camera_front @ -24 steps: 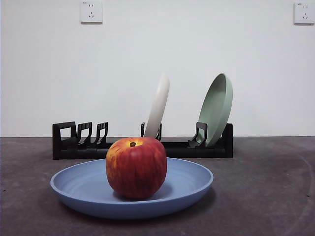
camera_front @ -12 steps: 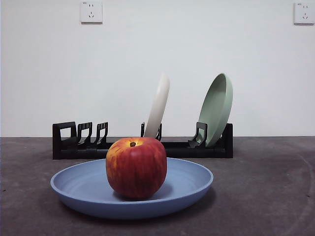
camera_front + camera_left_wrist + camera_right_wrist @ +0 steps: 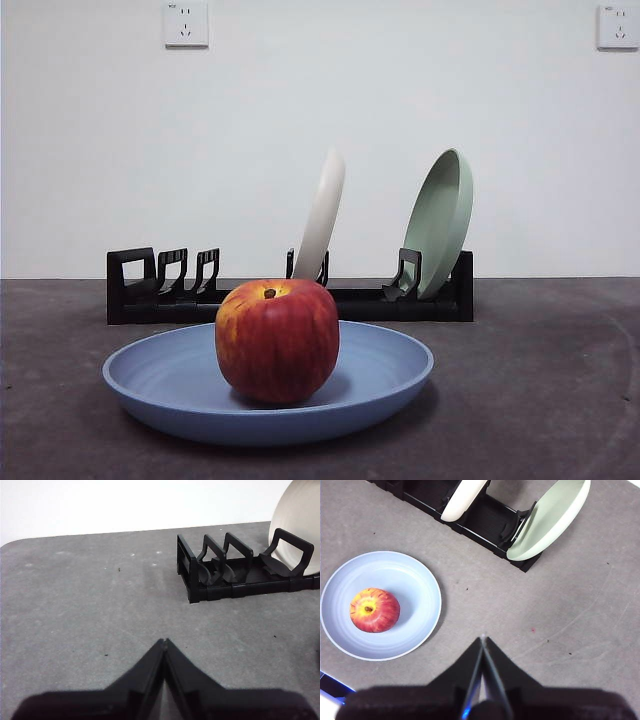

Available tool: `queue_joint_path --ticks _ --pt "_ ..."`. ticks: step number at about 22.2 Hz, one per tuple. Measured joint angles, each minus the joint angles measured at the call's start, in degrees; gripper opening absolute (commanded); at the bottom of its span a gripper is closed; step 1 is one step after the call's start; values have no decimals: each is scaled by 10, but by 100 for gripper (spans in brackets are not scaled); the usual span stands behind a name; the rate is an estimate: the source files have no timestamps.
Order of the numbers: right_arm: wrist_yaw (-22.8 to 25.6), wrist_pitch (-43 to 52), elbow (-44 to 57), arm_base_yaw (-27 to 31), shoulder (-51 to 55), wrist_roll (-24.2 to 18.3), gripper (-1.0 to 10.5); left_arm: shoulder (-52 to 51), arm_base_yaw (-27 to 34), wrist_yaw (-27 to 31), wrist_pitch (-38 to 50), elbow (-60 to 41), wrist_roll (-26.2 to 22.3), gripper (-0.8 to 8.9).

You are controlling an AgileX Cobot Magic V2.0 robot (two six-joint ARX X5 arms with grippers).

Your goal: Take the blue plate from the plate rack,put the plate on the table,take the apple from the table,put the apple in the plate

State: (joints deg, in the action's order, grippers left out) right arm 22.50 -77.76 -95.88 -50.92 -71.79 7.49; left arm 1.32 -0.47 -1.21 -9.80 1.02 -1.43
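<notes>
Red apple [image 3: 277,340] sits in the blue plate [image 3: 390,375] on the surface [image 3: 540,380]; you see both pincers pressed together, empty, nothing left.

Even, bright, diffuse light throughout; the wall [image 3: 320,120] is nearly washed out. A soft shadow sits under the apple [image 3: 277,340] (toward 3 o'clock). Wrist views are sharp, without glare.

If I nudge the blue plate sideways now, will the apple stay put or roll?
The round red apple sits loose and upright in the wide matte light-blue plate, so a jolt would probably rock or roll it. The shallow raised rim should likely catch it. Both hands are shut and clear of it.
</notes>
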Motion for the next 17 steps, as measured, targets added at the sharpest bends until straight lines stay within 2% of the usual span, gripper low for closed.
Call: queue_joint_path --ticks 4,6,9,12,14,17 --pt "-2 0 0 2 0 0 1 0 0 0 0 0 0 -4" --pt "6 0 0 23 2 -1 1 1 0 0 0 0 0 -4" --pt "11 5 0 82 7 -23 1 1 0 0 0 0 0 -4" --pt "3 84 7 145 13 -46 1 1 0 0 0 0 0 -4" --pt "-35 184 44 188 36 -72 1 1 0 0 0 0 0 -4" --pt "-151 376 160 254 114 -130 1 1 0 0 0 0 0 -4"
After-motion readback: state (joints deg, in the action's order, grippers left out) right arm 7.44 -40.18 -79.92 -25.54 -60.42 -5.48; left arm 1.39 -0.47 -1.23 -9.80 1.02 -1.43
